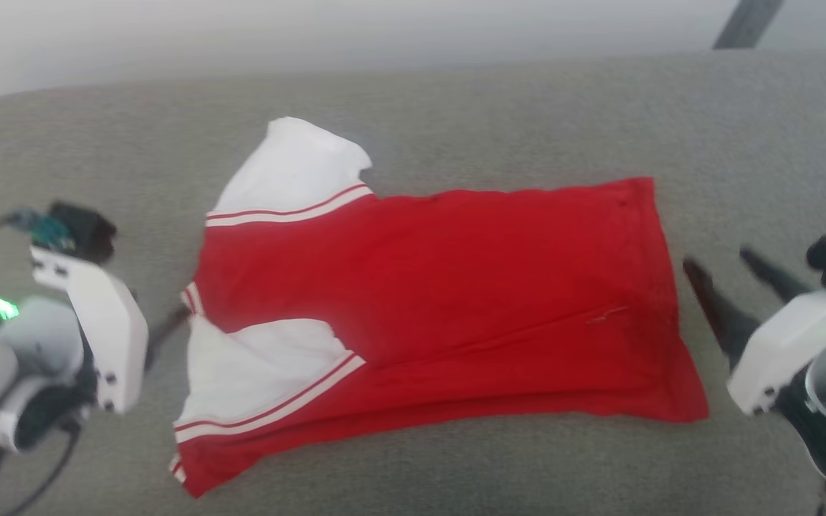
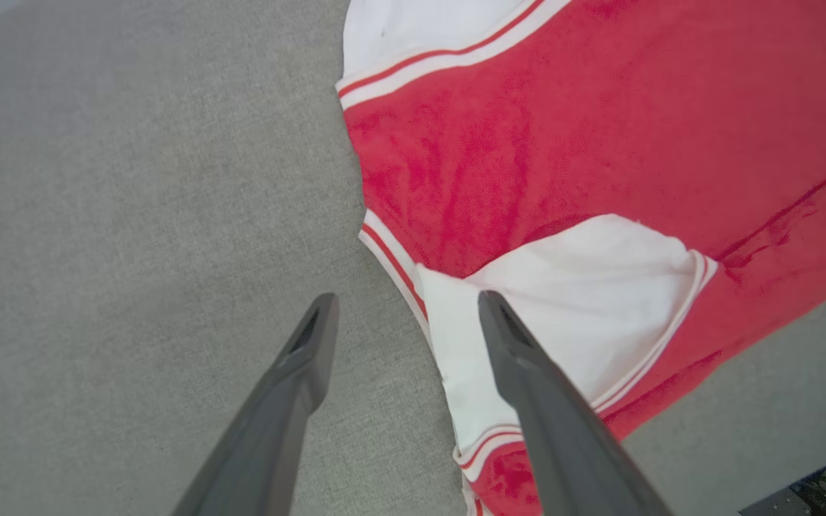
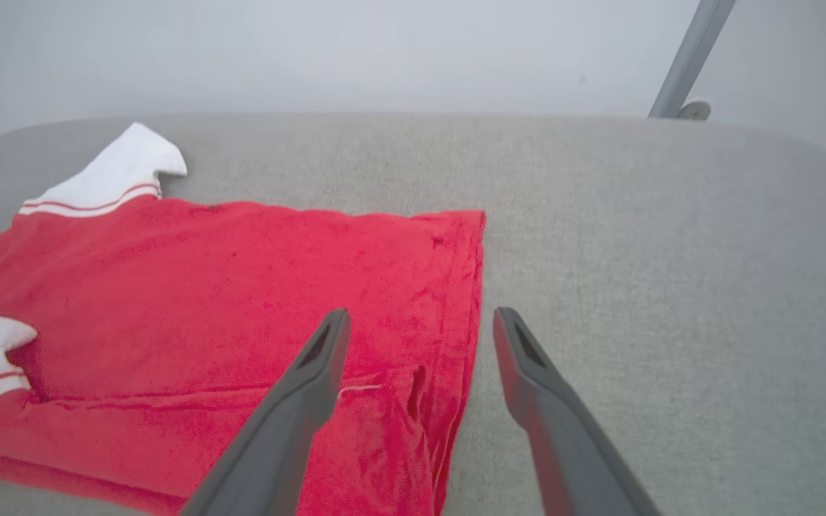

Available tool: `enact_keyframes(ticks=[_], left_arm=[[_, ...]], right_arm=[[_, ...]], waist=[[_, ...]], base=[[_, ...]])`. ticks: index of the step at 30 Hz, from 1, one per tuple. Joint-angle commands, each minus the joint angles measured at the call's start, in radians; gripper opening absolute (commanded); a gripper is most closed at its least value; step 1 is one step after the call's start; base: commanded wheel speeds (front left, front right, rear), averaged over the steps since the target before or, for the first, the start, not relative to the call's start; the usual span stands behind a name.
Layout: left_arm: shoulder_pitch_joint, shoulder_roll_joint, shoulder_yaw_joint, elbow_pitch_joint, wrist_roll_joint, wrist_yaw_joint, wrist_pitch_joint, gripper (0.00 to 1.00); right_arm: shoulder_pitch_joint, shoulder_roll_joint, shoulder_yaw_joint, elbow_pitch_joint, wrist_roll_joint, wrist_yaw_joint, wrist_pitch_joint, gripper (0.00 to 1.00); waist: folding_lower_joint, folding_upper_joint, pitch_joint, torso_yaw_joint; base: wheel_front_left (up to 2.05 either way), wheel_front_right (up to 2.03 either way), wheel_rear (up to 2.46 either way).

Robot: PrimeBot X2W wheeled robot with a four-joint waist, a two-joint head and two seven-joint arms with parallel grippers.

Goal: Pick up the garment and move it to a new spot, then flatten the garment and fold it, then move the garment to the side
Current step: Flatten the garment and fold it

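Grey fabric surface (image 1: 456, 107), one garment (image 1: 456, 287) spread flat across the middle of it.

My left gripper (image 2: 402, 304) is angled low at the collar end, fingers spread and empty, one over the near sleeve (image 2: 563, 301). My right gripper (image 3: 420, 319) straddles the hem edge, spread too, holding nothing. Head view counts two white sleeves; left wrist view gives me the striped trim, right wrist view the hem.

Left hand (image 2: 407, 297) splayed, right hand (image 3: 421, 312) splayed, both empty
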Motion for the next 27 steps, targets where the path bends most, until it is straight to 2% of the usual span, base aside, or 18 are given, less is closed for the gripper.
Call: enact_keyframes(ticks=[1,8,12,16,20,27], left_arm=[[-0.02,-0.001,0.008,0.007,0.008,-0.007,-0.003,1.0],[-0.192,-0.032,0.059,0.152,0.06,-0.114,-0.024,1.0],[-0.281,-0.051,0.069,0.252,0.096,-0.178,-0.027,1.0],[-0.374,-0.074,0.064,0.343,0.131,-0.24,-0.013,1.0],[-0.449,-0.1,0.061,0.443,0.129,-0.279,0.037,1.0],[-0.538,-0.135,0.063,0.563,0.117,-0.295,0.117,1.0]], right_arm=[[-0.02,0.011,0.005,-0.012,-0.013,-0.001,-0.047,1.0],[-0.112,0.113,0.048,-0.009,-0.134,-0.001,-0.472,1.0],[-0.139,0.166,0.064,0.029,-0.167,-0.001,-0.629,1.0],[-0.15,0.191,0.086,0.072,-0.18,-0.001,-0.713,1.0],[-0.168,0.203,0.096,0.104,-0.181,-0.001,-0.757,1.0],[-0.192,0.213,0.11,0.134,-0.179,-0.001,-0.787,1.0]], waist=[[0.0,0.0,0.016,-0.021],[0.0,0.0,0.092,-0.126],[0.0,0.0,0.141,-0.178],[0.0,0.0,0.192,-0.217],[0.0,0.0,0.237,-0.243],[0.0,0.0,0.287,-0.27]], base=[[0.0,0.0,0.0],[0.0,0.0,0.0],[0.0,0.0,0.0],[0.0,0.0,0.0],[0.0,0.0,0.0],[0.0,0.0,0.0]])
